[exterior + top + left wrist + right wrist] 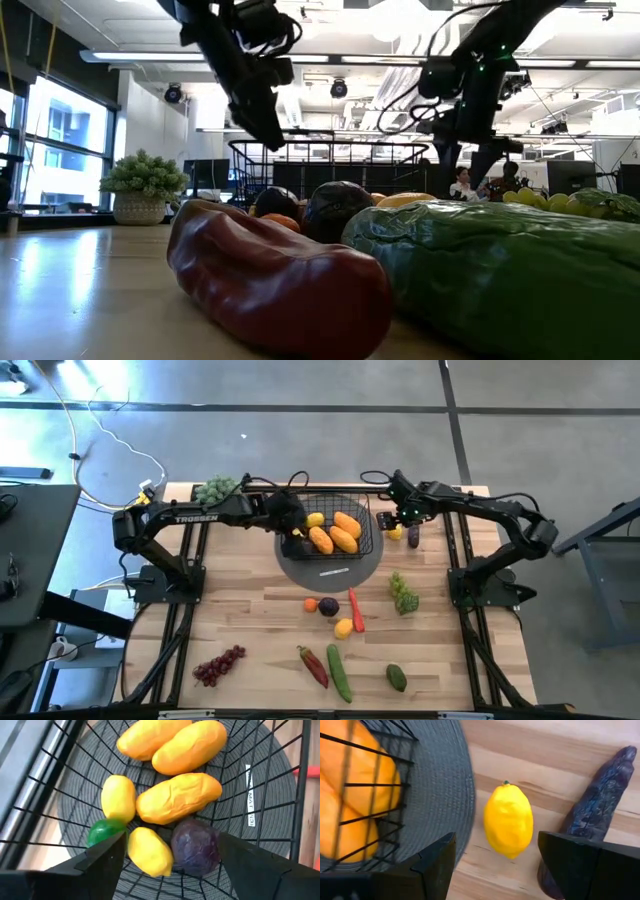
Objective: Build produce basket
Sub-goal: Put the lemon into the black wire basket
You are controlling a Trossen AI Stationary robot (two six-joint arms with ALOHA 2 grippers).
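On the near table much produce [340,672] waits, while farther back the left gripper [170,857] hangs wide and empty over the basket [368,535], seemingly just unloaded, and the right gripper [495,852], wide too, must next drop and close on the lemon [508,820].

Wooden table [250,615], grey mat [330,572], scattered produce [337,670]
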